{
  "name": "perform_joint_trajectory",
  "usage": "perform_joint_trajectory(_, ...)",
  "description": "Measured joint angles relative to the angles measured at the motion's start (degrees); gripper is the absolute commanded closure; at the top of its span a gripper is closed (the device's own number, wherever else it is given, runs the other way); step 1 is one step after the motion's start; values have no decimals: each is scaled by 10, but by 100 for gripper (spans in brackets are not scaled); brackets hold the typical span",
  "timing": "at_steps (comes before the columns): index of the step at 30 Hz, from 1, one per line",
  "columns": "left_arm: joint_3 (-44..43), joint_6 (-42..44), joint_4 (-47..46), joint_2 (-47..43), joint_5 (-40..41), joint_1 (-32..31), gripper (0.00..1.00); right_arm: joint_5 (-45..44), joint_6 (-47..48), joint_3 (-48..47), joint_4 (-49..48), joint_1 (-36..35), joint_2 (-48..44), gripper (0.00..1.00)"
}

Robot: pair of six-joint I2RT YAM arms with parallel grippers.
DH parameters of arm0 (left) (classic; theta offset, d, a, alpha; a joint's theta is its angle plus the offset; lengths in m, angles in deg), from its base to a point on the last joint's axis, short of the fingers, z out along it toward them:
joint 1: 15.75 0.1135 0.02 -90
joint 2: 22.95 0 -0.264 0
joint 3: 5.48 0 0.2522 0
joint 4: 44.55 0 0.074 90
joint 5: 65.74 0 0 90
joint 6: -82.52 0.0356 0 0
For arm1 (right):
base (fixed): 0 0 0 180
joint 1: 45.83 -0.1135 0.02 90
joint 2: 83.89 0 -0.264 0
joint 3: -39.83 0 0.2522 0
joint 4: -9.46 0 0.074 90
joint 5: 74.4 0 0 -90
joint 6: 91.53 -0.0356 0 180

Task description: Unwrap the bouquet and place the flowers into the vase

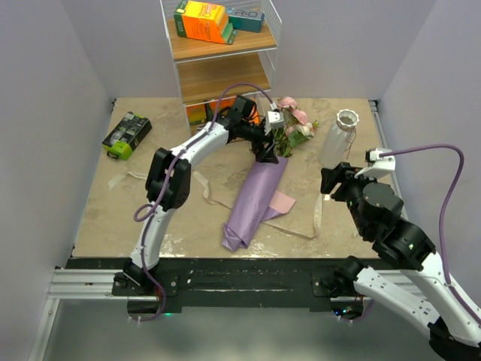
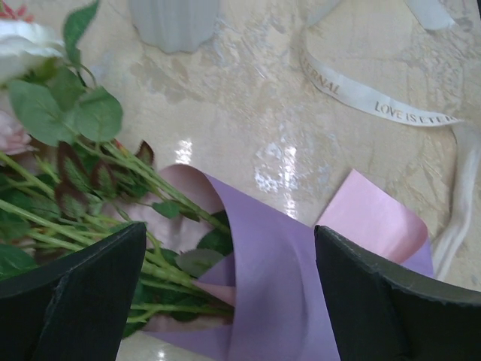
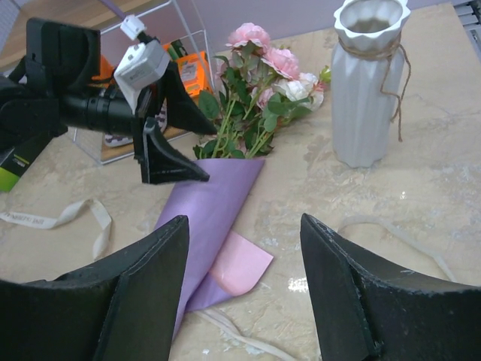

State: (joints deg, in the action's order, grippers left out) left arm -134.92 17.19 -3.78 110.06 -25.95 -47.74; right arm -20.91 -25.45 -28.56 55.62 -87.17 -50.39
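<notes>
Beige tabletop (image 1: 105, 210) from above: my left gripper (image 1: 267, 154) stands wide at the mouth of the bouquet (image 1: 259, 199). Left wrist: flower stems (image 2: 150, 180) lie between my fingers (image 2: 75, 301). Right wrist: my right gripper (image 3: 240, 301) is parted, empty; the vase (image 3: 368, 90) stands ahead, to their right.

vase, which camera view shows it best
Right wrist view: the vase stands whole and close, with its wavy rim, ribs and neck twine clear. Top external shows it small, from above. Left wrist catches only its lower part at the frame's top edge.
</notes>
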Motion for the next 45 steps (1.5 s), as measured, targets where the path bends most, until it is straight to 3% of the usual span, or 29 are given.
perform_joint_trajectory(4, -66, 20, 25, 31, 9, 0, 1, 7, 1, 4, 0, 0, 0, 37)
perform_joint_trajectory(11, -71, 72, 101, 47, 12, 0, 4, 17, 7, 4, -3, 0, 0, 39)
perform_joint_trajectory(14, -71, 100, 143, 50, 13, -2, 12, 18, 10, 4, -3, 0, 0, 39)
perform_joint_trajectory(20, -71, 127, 174, 50, 16, -7, 36, 23, 10, 4, -6, 0, -2, 39)
perform_joint_trajectory(26, -71, 120, 167, 50, 21, -17, 89, 31, 10, 4, -8, 0, -2, 39)
perform_joint_trajectory(29, -71, 106, 161, 49, 27, -23, 100, 32, 10, 4, -8, 0, -2, 39)
perform_joint_trajectory(42, -71, 47, 134, -5, 89, -62, 100, 36, 10, 4, -7, 0, -11, 39)
perform_joint_trajectory(43, -72, 40, 131, -9, 97, -66, 97, 37, 10, 4, -7, 0, -11, 39)
perform_joint_trajectory(45, -77, 23, 127, -20, 117, -72, 75, 40, 10, 4, -7, 0, -14, 39)
